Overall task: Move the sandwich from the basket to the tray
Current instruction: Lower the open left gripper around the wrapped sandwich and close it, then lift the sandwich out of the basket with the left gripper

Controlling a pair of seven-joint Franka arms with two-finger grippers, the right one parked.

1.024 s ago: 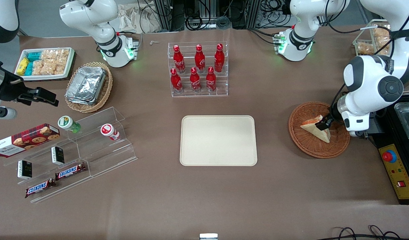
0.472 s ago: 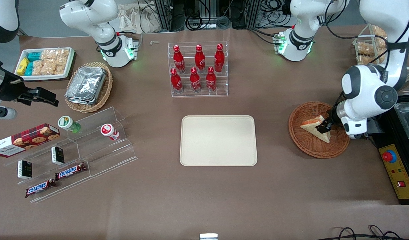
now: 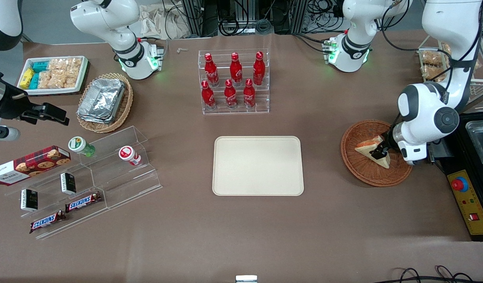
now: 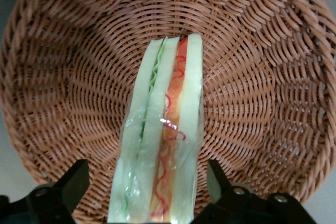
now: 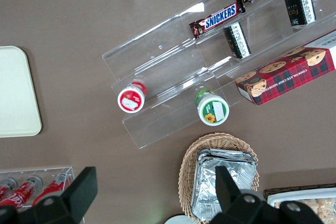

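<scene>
I am looking at the tray (image 3: 258,165) first, the biggest piece of the job: it is lying flat mid-table with nothing on it, so the delivery half of the task is not yet done. It is sitting well apart from the basket (image 3: 363,173), which is resting toward the working arm's end of the table.

The sandwich (image 3: 372,151) is lying inside that basket, wrapped in clear film, so the pick itself is what I am working on now. I am judging the task as early: reaching is still finishing, while grasping, lifting, carrying across to the tray and releasing are all left.

I am bringing the gripper (image 3: 379,150) low over the basket, right at the sandwich's wider end. In the left wrist view the sandwich (image 4: 164,129) is running straight up between the two fingers (image 4: 65,190), with its bread and filling layers facing the camera and the basket's weave (image 4: 262,103) showing all around it. The fingers are spread wide, one on each side of the wedge, and I am seeing clear basket weave between each pad and the bread, so they are bracketing it without gripping or touching it. Nothing is being held yet.
</scene>
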